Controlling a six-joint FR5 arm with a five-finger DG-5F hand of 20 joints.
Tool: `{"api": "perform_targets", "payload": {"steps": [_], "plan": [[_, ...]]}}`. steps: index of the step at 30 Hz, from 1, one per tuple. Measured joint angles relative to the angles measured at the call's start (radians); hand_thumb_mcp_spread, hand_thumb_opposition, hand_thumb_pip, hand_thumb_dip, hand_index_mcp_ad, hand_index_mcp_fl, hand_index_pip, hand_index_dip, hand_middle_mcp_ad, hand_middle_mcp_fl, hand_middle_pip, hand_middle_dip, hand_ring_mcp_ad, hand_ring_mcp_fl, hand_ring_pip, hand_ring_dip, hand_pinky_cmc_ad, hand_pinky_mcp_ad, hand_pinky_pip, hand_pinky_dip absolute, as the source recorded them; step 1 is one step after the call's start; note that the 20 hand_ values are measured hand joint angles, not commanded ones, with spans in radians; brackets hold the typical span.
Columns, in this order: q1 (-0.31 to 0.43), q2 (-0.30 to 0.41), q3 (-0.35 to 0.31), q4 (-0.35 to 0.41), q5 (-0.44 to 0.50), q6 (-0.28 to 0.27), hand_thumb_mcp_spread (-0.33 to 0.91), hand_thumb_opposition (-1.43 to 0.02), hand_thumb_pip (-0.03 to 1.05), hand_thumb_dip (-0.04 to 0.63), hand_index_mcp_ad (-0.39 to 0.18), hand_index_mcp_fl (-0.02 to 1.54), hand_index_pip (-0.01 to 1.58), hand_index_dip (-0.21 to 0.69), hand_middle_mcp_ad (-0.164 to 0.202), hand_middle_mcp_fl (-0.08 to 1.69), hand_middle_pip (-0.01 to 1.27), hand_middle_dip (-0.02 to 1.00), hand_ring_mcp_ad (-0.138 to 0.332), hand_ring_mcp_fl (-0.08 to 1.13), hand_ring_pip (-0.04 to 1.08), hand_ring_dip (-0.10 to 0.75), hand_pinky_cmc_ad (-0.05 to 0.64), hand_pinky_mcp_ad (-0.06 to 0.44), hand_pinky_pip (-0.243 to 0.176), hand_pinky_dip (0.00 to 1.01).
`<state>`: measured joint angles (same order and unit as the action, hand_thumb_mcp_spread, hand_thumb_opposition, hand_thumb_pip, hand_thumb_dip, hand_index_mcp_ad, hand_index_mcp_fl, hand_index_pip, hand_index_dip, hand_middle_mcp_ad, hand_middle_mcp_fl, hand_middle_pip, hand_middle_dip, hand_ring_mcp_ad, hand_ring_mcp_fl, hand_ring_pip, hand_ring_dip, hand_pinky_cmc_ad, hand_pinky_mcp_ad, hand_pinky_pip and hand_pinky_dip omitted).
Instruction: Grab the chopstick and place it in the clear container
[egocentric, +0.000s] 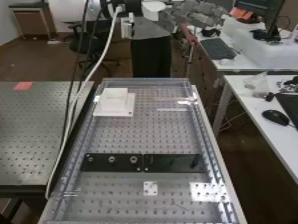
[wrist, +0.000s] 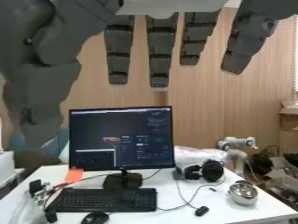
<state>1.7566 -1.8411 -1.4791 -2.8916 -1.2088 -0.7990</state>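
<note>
At the top of the high view, my hand (egocentric: 198, 16) is raised beyond the bench's far end, to the right of the arm's flange. In the wrist view the hand (wrist: 159, 52) has its fingers straight and spread, holding nothing. A thin pale strip (egocentric: 171, 109) lies near the bench's far right; I cannot tell whether it is the chopstick. Clear plastic edging (egocentric: 146, 81) runs along the perforated bench's far end and sides; whether this is the clear container I cannot tell.
A white stepped block (egocentric: 114, 104) stands at the bench's far left. Black plates (egocentric: 143, 163) cross its middle, with a small white plate (egocentric: 150, 188) nearer. A grey cable hangs along the left side. Desks with monitors and keyboards stand at the right.
</note>
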Motion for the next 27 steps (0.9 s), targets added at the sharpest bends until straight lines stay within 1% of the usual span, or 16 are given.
{"api": "perform_targets", "payload": {"steps": [1,4,5,7,8,9,11,13,17,19,20,27], "plan": [[0.000,-0.010,0.012,-0.001,0.002,0.004,0.29,-0.69,0.48,0.101,-0.176,0.35,0.05,0.276,0.056,0.28,0.11,0.38,0.099,0.00,0.10,0.236,0.367,0.300,-0.061,0.19],[0.007,-0.030,0.037,-0.004,0.023,0.013,0.29,-0.69,0.48,0.101,-0.188,0.35,0.05,0.278,0.051,0.28,0.10,0.36,0.096,0.00,0.10,0.234,0.367,0.300,-0.061,0.19],[0.009,-0.034,0.042,-0.005,0.030,0.014,0.29,-0.69,0.48,0.101,-0.178,0.35,0.05,0.278,0.056,0.28,0.10,0.36,0.099,0.00,0.10,0.234,0.367,0.300,-0.061,0.18],[0.016,-0.057,0.064,-0.010,0.047,0.019,0.29,-0.69,0.48,0.101,-0.180,0.35,0.05,0.276,0.056,0.28,0.10,0.37,0.099,0.00,0.10,0.234,0.367,0.300,-0.061,0.18],[0.018,-0.065,0.071,-0.012,0.052,0.021,0.29,-0.69,0.48,0.101,-0.182,0.35,0.05,0.278,0.051,0.28,0.10,0.37,0.096,0.00,0.10,0.234,0.367,0.298,-0.061,0.18],[0.022,-0.075,0.080,-0.017,0.061,0.024,0.29,-0.69,0.48,0.101,-0.187,0.35,0.05,0.278,0.051,0.28,0.10,0.37,0.096,0.00,0.10,0.234,0.367,0.297,-0.061,0.18],[0.028,-0.090,0.100,-0.028,0.084,0.030,0.29,-0.69,0.48,0.101,-0.176,0.35,0.05,0.278,0.052,0.28,0.10,0.37,0.096,0.00,0.10,0.234,0.367,0.300,-0.061,0.18],[0.037,-0.115,0.137,-0.054,0.124,0.047,0.29,-0.69,0.48,0.103,-0.180,0.33,0.05,0.278,0.056,0.28,0.10,0.37,0.099,0.00,0.10,0.234,0.367,0.300,-0.061,0.18],[0.045,-0.138,0.174,-0.079,0.168,0.068,0.29,-0.69,0.48,0.103,-0.176,0.32,0.05,0.278,0.056,0.28,0.10,0.36,0.099,0.00,0.10,0.234,0.367,0.300,-0.061,0.18],[0.047,-0.146,0.192,-0.080,0.172,0.068,0.29,-0.69,0.48,0.101,-0.178,0.30,0.05,0.278,0.056,0.27,0.11,0.36,0.099,0.00,0.10,0.234,0.367,0.300,-0.061,0.18],[0.047,-0.149,0.196,-0.080,0.173,0.067,0.29,-0.69,0.48,0.101,-0.176,0.30,0.05,0.278,0.056,0.25,0.11,0.34,0.099,0.00,0.10,0.229,0.367,0.300,-0.061,0.18],[0.047,-0.173,0.234,-0.080,0.180,0.056,0.29,-0.69,0.48,0.101,-0.176,0.27,0.05,0.278,0.056,0.25,0.11,0.34,0.098,0.00,0.10,0.229,0.367,0.298,-0.061,0.18]]}}
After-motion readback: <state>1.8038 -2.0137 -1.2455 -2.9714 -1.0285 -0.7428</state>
